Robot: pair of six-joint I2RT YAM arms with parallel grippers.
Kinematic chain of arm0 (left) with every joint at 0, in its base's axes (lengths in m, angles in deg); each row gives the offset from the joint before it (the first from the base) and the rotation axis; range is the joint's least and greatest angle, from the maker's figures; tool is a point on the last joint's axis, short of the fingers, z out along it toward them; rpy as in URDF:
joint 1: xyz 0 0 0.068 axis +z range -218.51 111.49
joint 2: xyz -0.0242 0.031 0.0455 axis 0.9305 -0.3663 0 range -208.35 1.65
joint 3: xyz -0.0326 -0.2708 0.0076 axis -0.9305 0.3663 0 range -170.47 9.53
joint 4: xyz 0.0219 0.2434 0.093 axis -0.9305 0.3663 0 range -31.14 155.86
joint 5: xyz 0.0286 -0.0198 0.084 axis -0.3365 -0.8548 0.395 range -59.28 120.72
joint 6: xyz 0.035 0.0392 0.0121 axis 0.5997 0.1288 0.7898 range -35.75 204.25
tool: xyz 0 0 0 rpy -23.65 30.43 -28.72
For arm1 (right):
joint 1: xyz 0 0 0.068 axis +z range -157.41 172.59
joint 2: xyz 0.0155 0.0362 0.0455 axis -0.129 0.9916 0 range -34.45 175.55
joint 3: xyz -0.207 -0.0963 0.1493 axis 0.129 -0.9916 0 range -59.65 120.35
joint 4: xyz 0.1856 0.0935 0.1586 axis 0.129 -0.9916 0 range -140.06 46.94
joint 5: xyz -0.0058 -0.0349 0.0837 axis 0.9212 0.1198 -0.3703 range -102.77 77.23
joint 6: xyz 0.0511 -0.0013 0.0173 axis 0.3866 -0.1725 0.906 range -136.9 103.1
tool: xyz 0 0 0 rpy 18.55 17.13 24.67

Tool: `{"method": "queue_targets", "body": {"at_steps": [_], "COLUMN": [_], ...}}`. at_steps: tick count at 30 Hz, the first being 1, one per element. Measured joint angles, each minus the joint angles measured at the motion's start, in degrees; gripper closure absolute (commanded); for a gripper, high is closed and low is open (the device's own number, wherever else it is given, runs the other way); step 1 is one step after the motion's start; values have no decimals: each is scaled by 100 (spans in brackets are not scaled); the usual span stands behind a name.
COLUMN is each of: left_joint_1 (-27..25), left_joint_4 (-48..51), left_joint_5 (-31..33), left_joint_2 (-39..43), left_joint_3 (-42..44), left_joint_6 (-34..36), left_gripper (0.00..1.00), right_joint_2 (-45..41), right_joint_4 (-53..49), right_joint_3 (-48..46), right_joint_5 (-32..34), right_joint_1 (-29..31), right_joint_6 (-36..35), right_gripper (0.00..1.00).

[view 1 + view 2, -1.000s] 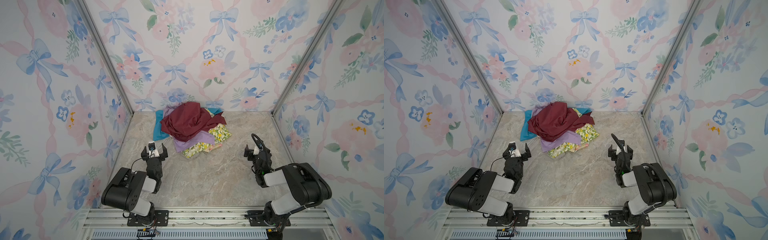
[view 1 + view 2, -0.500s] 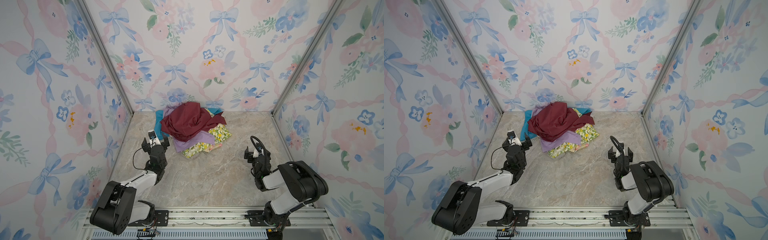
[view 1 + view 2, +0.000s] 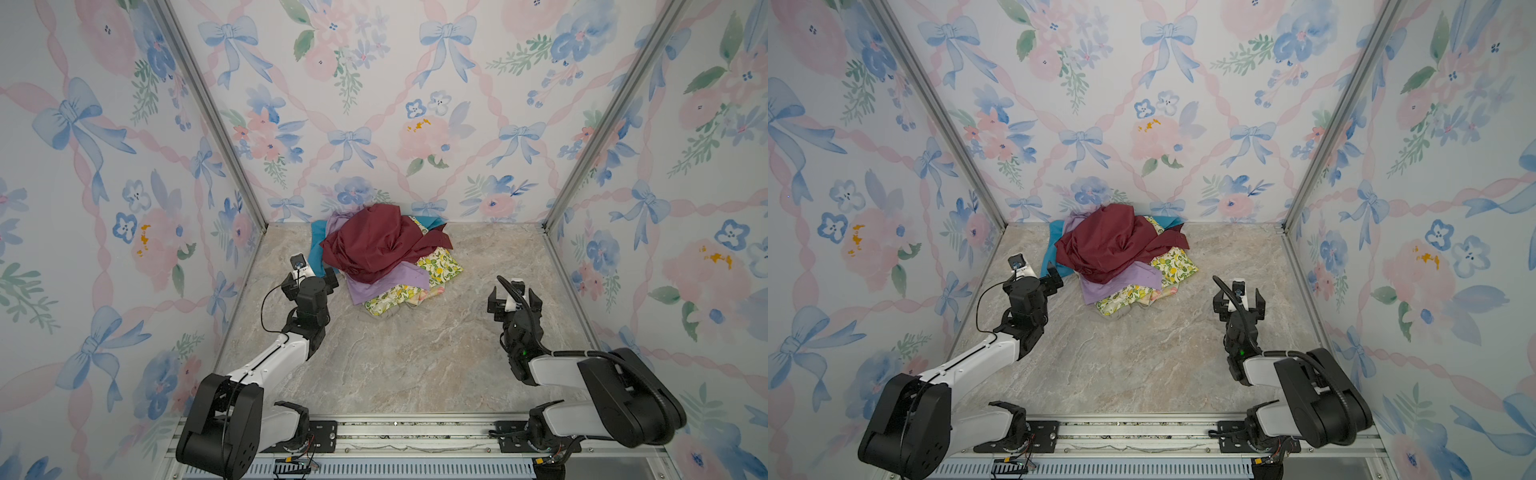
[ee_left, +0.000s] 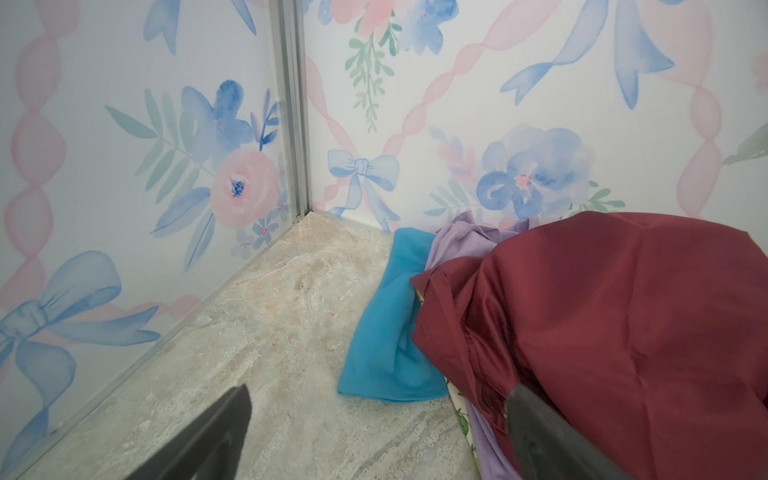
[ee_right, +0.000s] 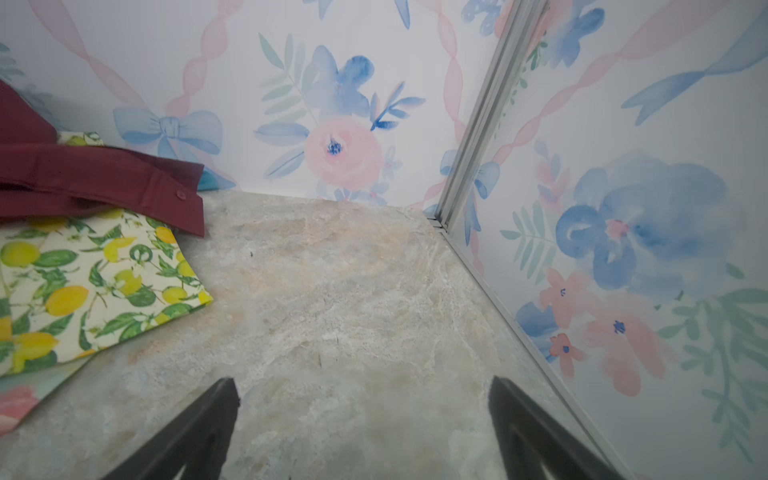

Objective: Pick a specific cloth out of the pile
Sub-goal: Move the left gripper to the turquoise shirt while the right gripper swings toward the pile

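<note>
Peeking out from under the maroon cloth (image 4: 602, 332), the turquoise cloth (image 4: 386, 345) lay flat on the worktop (image 4: 270, 332) at the pile's (image 3: 386, 257) edge, just ahead of the left pincer (image 4: 374, 436). That pincer stood wide open and empty, as did the right pincer (image 5: 361, 432), well apart from the pile. A good grasp called for closing low on the free turquoise corner alone, clear of the maroon fold beside one finger (image 4: 552, 432).

Light was bright, even and diffuse, seemingly from overhead, and shadows were faint. Both top views were sharp, with walls splayed outward at the edges. In both wrist views the near foreground was blurred and the corners looked slightly stretched.
</note>
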Motion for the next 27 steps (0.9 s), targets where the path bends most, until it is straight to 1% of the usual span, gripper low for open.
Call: {"method": "queue_targets", "body": {"at_steps": [3,5,8,10,12,14,16,18,20,23,27], "left_joint_1": [212,380,656,835,1012,1198,1390,1582,1784,2035,2208], "left_joint_4": [275,459,706,841,1016,1204,1338,1456,1552,1681,1805], "left_joint_5": [-146,-273,-490,-680,-894,-1141,-1484,-1847,-2264,-2809,-3346], "left_joint_2": [-83,-144,-256,-382,-577,-848,-1145,-1451,-1759,-2131,-2483], "left_joint_3": [-179,-278,-411,-501,-643,-866,-1088,-1279,-1416,-1552,-1731], "left_joint_6": [-201,-348,-568,-717,-874,-1032,-1167,-1298,-1416,-1552,-1578], "left_gripper": [2,2,2,2,4,8,11,11,11,13,15], "right_joint_2": [-918,-1357,-1799,-1899,-1902,-1880,-1779,-1639,-1460,-1150,-704], "right_joint_4": [-1161,-1628,-2299,-2778,-3178,-3445,-3552,-3641,-3832,-4041,-4138], "right_joint_3": [616,831,925,986,1034,1034,1036,1036,1093,1261,1526], "right_joint_5": [131,219,302,317,293,260,227,140,-39,-345,-859], "right_joint_1": [85,190,501,726,1012,1375,1729,2022,2262,2590,3021], "right_joint_6": [258,409,597,723,846,894,892,894,881,802,614], "right_gripper": [3,3,3,3,3,3,3,3,3,3,3]}}
